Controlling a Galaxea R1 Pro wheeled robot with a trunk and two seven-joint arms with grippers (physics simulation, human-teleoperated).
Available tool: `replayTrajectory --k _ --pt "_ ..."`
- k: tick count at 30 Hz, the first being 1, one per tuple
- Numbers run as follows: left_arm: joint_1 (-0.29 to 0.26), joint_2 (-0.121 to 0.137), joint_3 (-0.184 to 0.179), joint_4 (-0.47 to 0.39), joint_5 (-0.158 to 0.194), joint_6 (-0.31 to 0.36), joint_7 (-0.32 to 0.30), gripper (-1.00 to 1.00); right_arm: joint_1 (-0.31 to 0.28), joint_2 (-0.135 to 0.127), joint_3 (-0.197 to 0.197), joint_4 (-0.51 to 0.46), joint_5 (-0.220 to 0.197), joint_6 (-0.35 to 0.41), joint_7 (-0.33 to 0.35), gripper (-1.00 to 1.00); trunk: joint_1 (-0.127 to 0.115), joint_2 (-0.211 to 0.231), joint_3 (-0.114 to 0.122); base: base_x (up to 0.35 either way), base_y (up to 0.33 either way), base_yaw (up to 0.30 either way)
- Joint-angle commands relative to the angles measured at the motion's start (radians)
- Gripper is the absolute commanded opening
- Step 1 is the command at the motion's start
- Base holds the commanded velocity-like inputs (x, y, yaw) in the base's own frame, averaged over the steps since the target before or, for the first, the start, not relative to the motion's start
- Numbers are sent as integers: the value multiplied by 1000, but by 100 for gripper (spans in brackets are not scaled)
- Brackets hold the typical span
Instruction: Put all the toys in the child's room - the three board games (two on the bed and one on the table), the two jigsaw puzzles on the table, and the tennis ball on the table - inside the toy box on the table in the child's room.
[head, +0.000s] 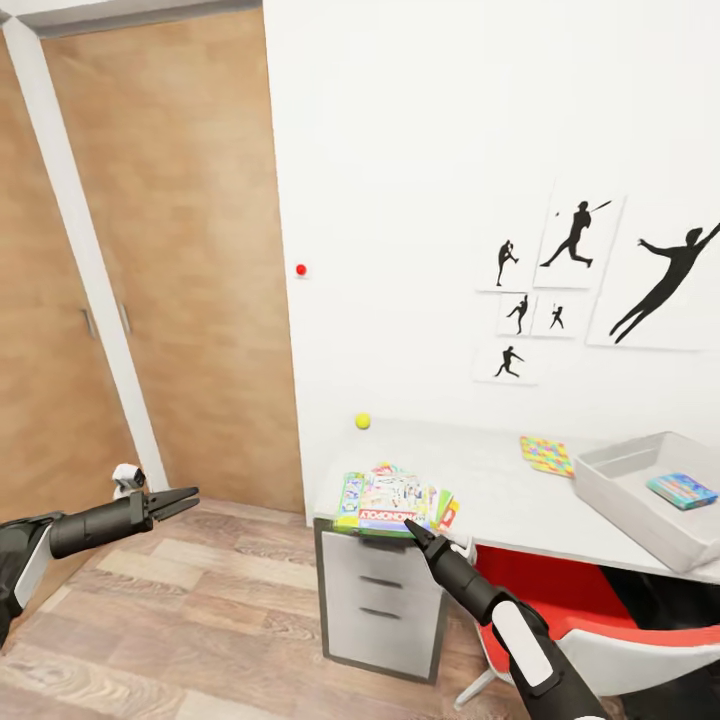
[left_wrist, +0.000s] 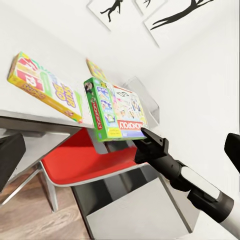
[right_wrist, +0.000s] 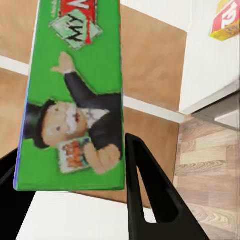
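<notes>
My right gripper (head: 412, 527) is shut on a Monopoly board game (head: 392, 502), pale with a red band and a green side (right_wrist: 75, 100), tilted over the table's (head: 490, 490) near corner. A second board game (left_wrist: 45, 86), yellow, green and red, lies flat on the table beside it. The tennis ball (head: 362, 421) rests by the wall. One jigsaw puzzle (head: 546, 455) lies next to the grey toy box (head: 625, 500), which holds a flat blue-green printed box (head: 681, 490). My left gripper (head: 178, 502) hovers over the floor to the left, its fingertips (left_wrist: 10, 155) wide apart and empty.
A red and white chair (head: 600, 625) stands under the table to the right of the white drawer unit (head: 385, 600). Wooden wardrobe doors (head: 170, 260) fill the left. The white wall behind carries black silhouette pictures (head: 580, 235) and a red knob (head: 301, 270).
</notes>
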Motion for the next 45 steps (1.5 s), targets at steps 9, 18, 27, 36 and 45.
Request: replayTrajectory --k 9,18,27,36,45 --pt "0 0 0 -1 1 11 -3 100 0 1 -3 -2 -8 -33 3 -100 -34 62 26 0 0 -205" --pt "0 0 0 -1 1 11 -3 100 -1 0 -4 -5 -11 -37 4 -100 -69 125 54 0 0 -16" --pt "0 0 0 -1 1 11 -3 100 0 1 -4 -9 -10 -37 5 -100 -103 188 82 0 0 0" --pt "0 11 1 -1 2 11 -12 100 -15 -12 129 -124 -16 21 -163 -100 -138 251 110 0 0 0" --pt "0 13 2 -1 3 14 -15 100 -159 -12 5 -461 -64 379 -473 -100 -168 307 135 0 0 0"
